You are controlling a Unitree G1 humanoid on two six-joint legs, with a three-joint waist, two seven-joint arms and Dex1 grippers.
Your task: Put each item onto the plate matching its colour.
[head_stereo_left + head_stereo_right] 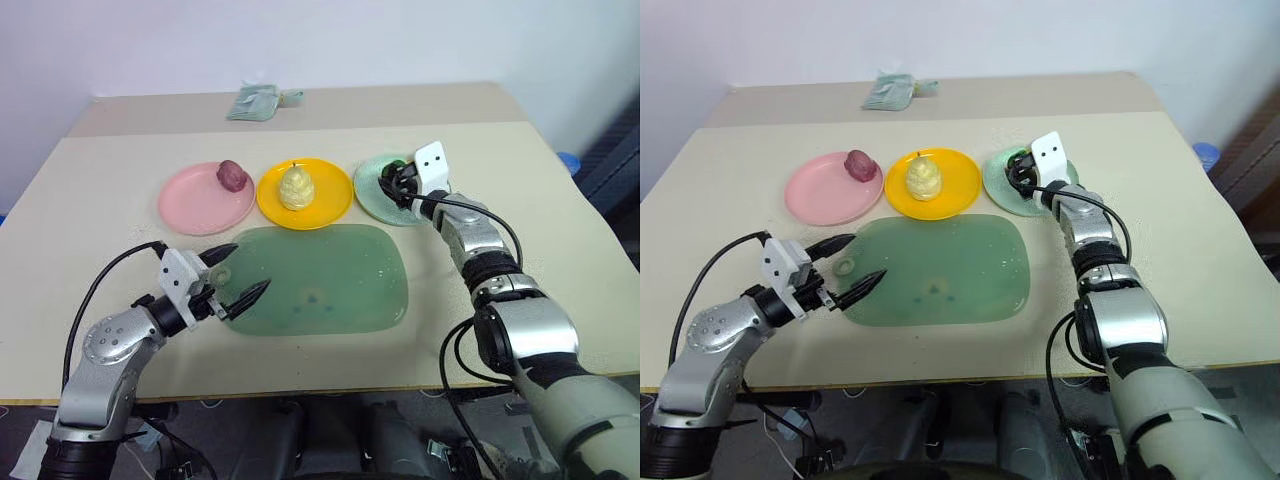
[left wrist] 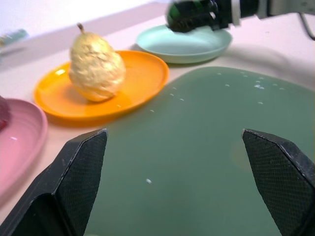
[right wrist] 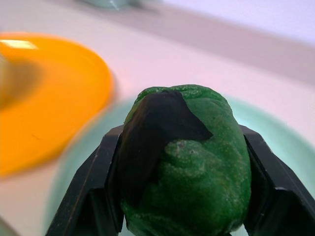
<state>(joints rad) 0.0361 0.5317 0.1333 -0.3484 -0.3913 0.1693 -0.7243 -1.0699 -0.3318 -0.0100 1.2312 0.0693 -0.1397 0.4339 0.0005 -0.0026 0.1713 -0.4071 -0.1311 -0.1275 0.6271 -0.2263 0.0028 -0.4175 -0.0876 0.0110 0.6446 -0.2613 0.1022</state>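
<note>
Beige rectangular table point(image 1: 80, 180) bearing a large translucent green mat point(image 1: 320, 280); behind the mat, 3 round shallow plastic plates in a row: pink plate point(image 1: 190, 208) with a dark maroon lumpy item point(image 1: 232, 175), bright yellow plate point(image 1: 330, 200) with a pale yellow pear-shaped item point(image 1: 296, 187), pale mint green plate point(image 1: 372, 190). Right gripper point(image 3: 184, 187) grasps a dark green lumpy item point(image 3: 206, 162) over the mint plate. Left gripper point(image 1: 238, 275), fingers spread and empty, hovers at the mat's near-left edge

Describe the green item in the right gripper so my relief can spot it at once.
On the table, three plates sit in a row behind the large green mat. Over the mint green plate, at the row's right end, the right gripper clasps a dark green, bumpy item. The other items are purple and yellow.
</note>
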